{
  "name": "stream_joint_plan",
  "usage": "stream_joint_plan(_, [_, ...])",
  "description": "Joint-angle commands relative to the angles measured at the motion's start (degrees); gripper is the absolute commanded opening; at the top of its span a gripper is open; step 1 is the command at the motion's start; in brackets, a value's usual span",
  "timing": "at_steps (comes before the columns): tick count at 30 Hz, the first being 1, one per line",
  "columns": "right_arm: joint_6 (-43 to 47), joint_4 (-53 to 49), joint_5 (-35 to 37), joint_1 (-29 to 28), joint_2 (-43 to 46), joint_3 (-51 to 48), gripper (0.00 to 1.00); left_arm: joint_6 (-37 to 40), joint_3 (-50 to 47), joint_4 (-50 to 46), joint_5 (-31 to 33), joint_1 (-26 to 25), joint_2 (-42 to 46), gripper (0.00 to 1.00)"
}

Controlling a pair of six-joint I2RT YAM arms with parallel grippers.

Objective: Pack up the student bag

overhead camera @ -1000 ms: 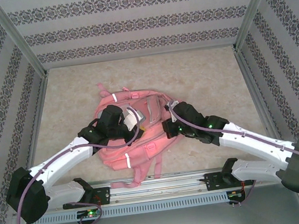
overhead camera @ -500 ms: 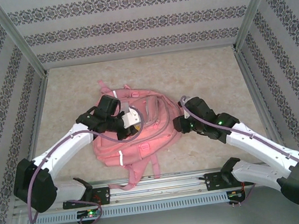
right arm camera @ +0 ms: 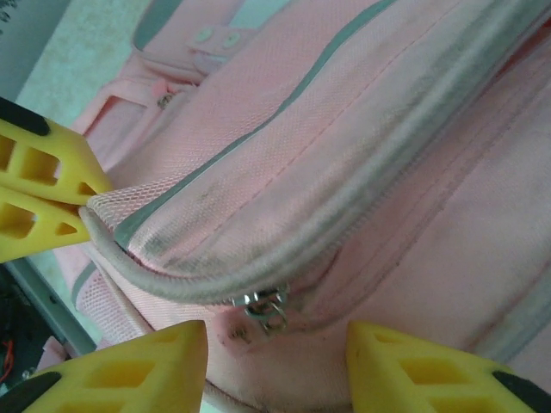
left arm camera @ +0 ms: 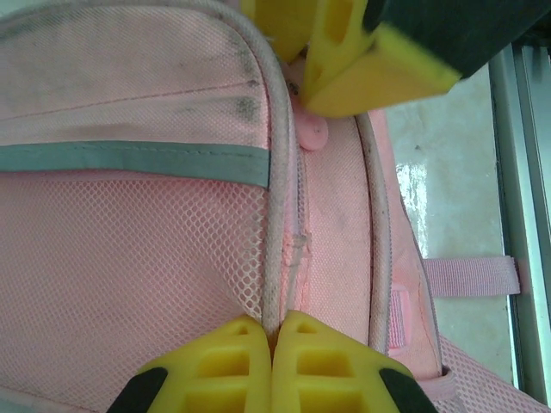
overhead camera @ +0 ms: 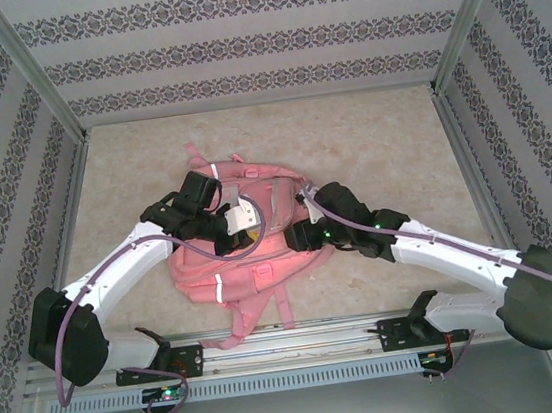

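Pink student bag (overhead camera: 252, 255) on table (overhead camera: 389, 142), left gripper (left arm camera: 274, 331) pinched closed on its piped pocket edge (left arm camera: 269, 215), right gripper (right arm camera: 275, 335) parted near zip pull (right arm camera: 265, 307).

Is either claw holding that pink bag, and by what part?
The left gripper pinches the student bag by a pocket's corded rim. The right gripper stands open beside a zip pull, holding nothing.

The left gripper (left arm camera: 274, 337) has its yellow fingertips pressed together on the piped edge of the student bag (left arm camera: 129, 258). Left of the jaws, pink mesh runs up to a grey reflective strip (left arm camera: 129, 161). Straight ahead, the right gripper (left arm camera: 299, 77) has its yellow fingers at a round pink zip pull (left arm camera: 312, 135). Right of the jaws, a pink strap (left arm camera: 469, 277) reaches over the table (left arm camera: 443, 172) toward a metal rail (left arm camera: 521, 172).
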State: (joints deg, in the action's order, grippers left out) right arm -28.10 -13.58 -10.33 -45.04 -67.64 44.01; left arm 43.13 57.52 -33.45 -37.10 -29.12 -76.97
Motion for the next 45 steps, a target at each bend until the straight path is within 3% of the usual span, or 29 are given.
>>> stream_joint_plan(1, [0.67,1.98,2.71,-2.13,-1.72,2.0,0.43,0.38,1.35,3.88,-6.47,0.38,1.55,0.0])
stream_joint_plan(6, [-0.53,1.03,6.57,-2.67,-3.18,3.63,0.27,0.24,0.57,4.91,-7.24,0.38,1.89,0.0])
stream_joint_plan(11, [-2.52,-5.24,16.82,-2.52,-2.41,4.65,0.0,-0.11,-0.72,5.35,-4.38,0.79,3.52,0.0])
stream_joint_plan(17, [-1.01,-10.88,21.87,-1.57,2.27,3.55,0.0,-2.36,-5.42,11.11,-3.42,3.77,6.92,0.0])
stream_joint_plan(21, [3.31,-11.47,19.33,-1.44,5.14,2.17,0.0,-3.54,-8.14,18.76,-4.24,7.14,7.62,0.0])
stream_joint_plan(23, [4.23,-10.79,16.88,-1.93,5.67,1.29,0.0,-3.39,-10.53,26.51,-3.24,8.16,8.58,0.0])
stream_joint_plan(26, [4.35,-10.37,13.47,-4.57,4.36,0.99,0.0,-6.83,-16.37,46.31,1.15,10.75,7.92,0.0])
stream_joint_plan(28, [2.74,-8.76,12.88,-7.3,2.6,0.77,0.0,-9.32,-13.97,48.77,3.32,13.15,3.61,0.0])
stream_joint_plan(30, [0.25,-4.86,11.01,-9.42,0.16,0.47,0.0,-11.39,-7.29,41.61,5.62,14.81,-1.7,0.18])
stream_joint_plan(31, [-1.4,-2.2,10.03,-10.24,-1.38,0.46,0.0,-14.01,-3.04,36.94,7.72,15.22,-4.45,0.36])
stream_joint_plan(32, [-3.21,0.48,9.42,-10.79,-2.96,0.59,0.0,-18.43,1.34,32.14,10.89,15.32,-6.85,0.45])
stream_joint_plan(35, [-7.67,6.82,8.82,-11.34,-7.59,1.91,0.0,-32.73,10.97,19.24,13.92,15.33,-10.36,0.53])
stream_joint_plan(38, [-9.25,10.57,7.34,-11.36,-11.79,4.51,0.0,-51.3,10.07,15.43,14.73,15.33,-7.83,0.53])
stream_joint_plan(41, [-8.21,11.32,5.39,-11.35,-15.04,6.94,0.0,-66.68,4.4,12.77,10.36,14.81,-3.38,0.49])
stream_joint_plan(45, [-6.39,11.5,3.7,-11.41,-17.35,8.15,0.0,-76.61,-3.37,14.15,8.68,8.71,1.26,0.48])
